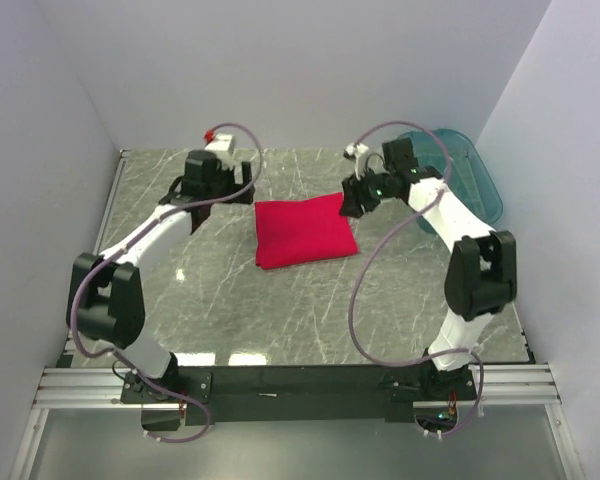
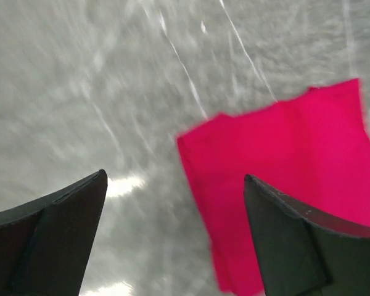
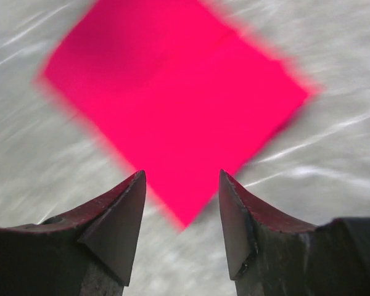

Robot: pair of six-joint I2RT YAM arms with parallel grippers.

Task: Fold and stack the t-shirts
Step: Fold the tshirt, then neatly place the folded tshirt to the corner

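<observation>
**Inspector:** Item count?

**Technician:** One red t-shirt (image 1: pixel 305 232), folded to a rough square. One teal plastic basin (image 1: pixel 477 172). Two arms, each with one two-finger gripper. All stand on one marbled grey table (image 1: pixel 280 320).

**Inspector:** Location of the t-shirt?

**Technician:** It lies flat near the middle of the table, between the two grippers. The basin sits well apart from it, in the far right corner.

**Inspector:** Finger condition, left side?

**Technician:** The left gripper (image 2: pixel 174 177) has its jaws spread wide. Nothing sits between them. The near corner of the t-shirt appears just beyond the gap, untouched.

**Inspector:** Right side?

**Technician:** The right gripper (image 3: pixel 182 174) has its jaws parted, with a narrower gap. It grips nothing. One corner of the t-shirt shows through the gap, clear of both fingertips (image 3: pixel 135 185).

**Inspector:** Differences between views?

**Technician:** Only the top view shows the basin and both arms. There the left gripper (image 1: pixel 235 190) hangs beside the t-shirt's far left corner, and the right gripper (image 1: pixel 352 200) by its far right corner. The right wrist view shows nearly the whole t-shirt and a faint crease across it. The left wrist view shows only part of the cloth. Both wrist views are blurred.
</observation>
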